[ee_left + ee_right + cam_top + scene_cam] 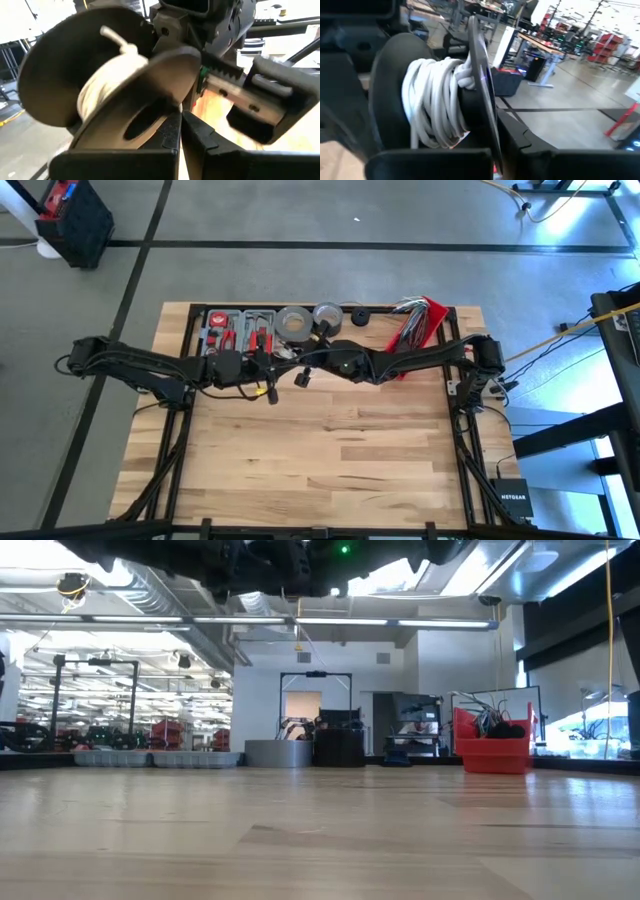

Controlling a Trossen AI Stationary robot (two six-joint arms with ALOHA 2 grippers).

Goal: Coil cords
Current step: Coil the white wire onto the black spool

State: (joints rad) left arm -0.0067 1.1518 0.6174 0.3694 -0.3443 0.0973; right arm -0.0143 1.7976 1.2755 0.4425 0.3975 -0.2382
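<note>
A black spool with two round flanges carries the white cord, wound around its hub; one cord end sticks out. Both arms hold it in the air over the table's far middle. My left gripper, also in the high view, is shut on the spool. My right gripper is shut, one finger on either side of the spool's near flange. The thin dark cord shows at the far edge, by the small black round thing. My left gripper pinches the rim of the spool's near flange between its two fingers, at the flange's lower edge. The spool stands tilted beyond the fingers, lifted clear of the table.
Along the far edge lie a tool tray, two tape rolls, a small black round thing and a red bin of cables. A yellow cable runs off the right side. Bare wood lies nearer.
</note>
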